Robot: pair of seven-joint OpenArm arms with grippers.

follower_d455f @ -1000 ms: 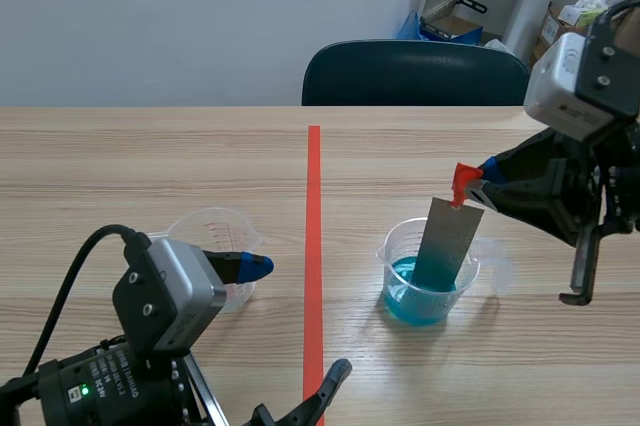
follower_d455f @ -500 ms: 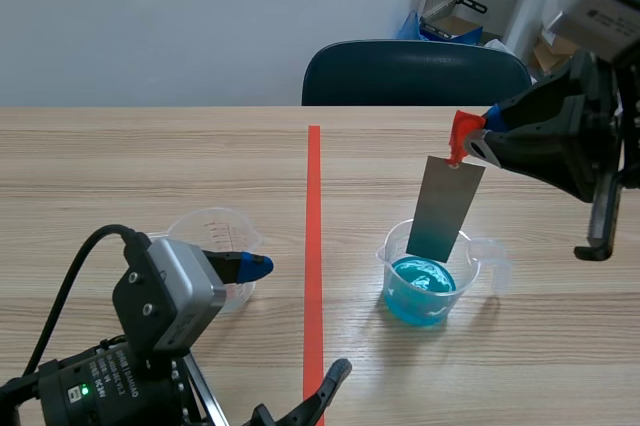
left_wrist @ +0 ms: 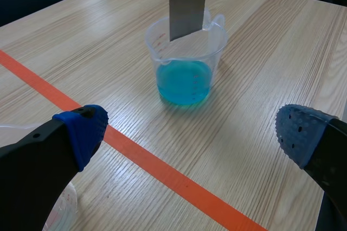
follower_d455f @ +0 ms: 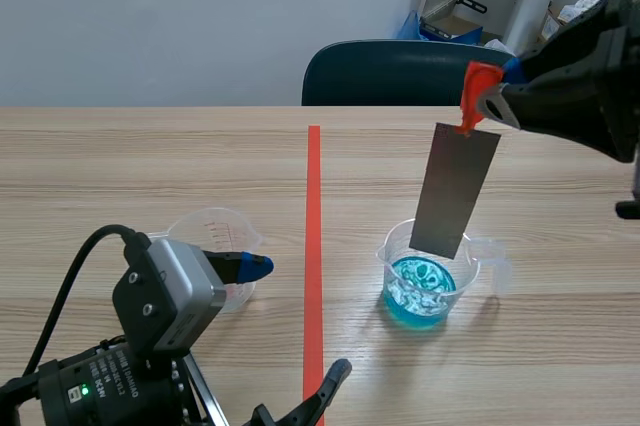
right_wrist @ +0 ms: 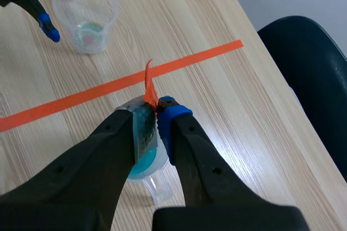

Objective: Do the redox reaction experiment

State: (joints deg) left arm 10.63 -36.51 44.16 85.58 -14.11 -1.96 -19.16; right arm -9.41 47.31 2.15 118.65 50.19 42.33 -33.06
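The right gripper point(follower_d455f: 492, 106), raised at the far right, is clamped on the orange-tabbed top of 1 grey metal strip point(follower_d455f: 455, 191). The strip hangs slightly tilted, its lower end at the rim of the beaker point(follower_d455f: 398, 246) of blue liquid point(follower_d455f: 420, 286) (clear of the liquid itself). The left gripper point(left_wrist: 192, 128), near left, has its fingers apart on nothing, beside another clear beaker point(follower_d455f: 215, 231) left of the tape line point(follower_d455f: 314, 246).
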